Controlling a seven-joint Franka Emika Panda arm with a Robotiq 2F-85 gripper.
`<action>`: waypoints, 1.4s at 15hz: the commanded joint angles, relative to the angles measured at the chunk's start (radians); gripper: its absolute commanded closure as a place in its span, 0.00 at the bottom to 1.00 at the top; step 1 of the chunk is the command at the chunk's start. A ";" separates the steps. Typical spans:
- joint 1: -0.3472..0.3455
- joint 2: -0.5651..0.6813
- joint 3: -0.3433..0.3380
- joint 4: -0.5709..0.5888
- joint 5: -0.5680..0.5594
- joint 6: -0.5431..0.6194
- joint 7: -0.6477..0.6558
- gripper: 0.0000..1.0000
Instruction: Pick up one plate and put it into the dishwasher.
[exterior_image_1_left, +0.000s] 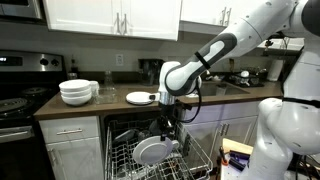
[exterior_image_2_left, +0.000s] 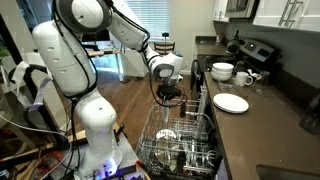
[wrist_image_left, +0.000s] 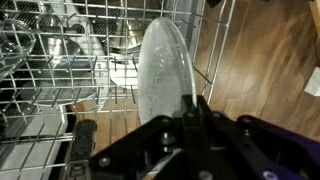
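Observation:
My gripper (wrist_image_left: 192, 108) is shut on the rim of a white plate (wrist_image_left: 160, 68) and holds it upright on edge, above the grey wires of the dishwasher's pulled-out rack (wrist_image_left: 50, 75). In both exterior views the gripper (exterior_image_1_left: 166, 126) (exterior_image_2_left: 168, 100) reaches down over the open dishwasher (exterior_image_1_left: 125, 160) (exterior_image_2_left: 185, 152), with the held plate (exterior_image_1_left: 152, 151) just below it. Another white plate (exterior_image_1_left: 140, 97) (exterior_image_2_left: 231, 103) lies flat on the counter.
Stacked white bowls (exterior_image_1_left: 77, 92) (exterior_image_2_left: 222, 71) stand on the counter by the stove (exterior_image_1_left: 15, 100) (exterior_image_2_left: 255, 50). Glasses and other dishes sit in the rack (wrist_image_left: 70, 35). Wooden floor (wrist_image_left: 260, 60) lies beside the rack. The robot's white base (exterior_image_1_left: 285, 130) stands close by.

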 joint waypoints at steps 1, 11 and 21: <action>-0.008 0.082 0.036 0.063 0.031 -0.047 -0.031 0.96; -0.051 0.183 0.098 0.116 0.014 -0.060 0.023 0.96; -0.081 0.185 0.100 0.091 -0.010 -0.038 0.010 0.95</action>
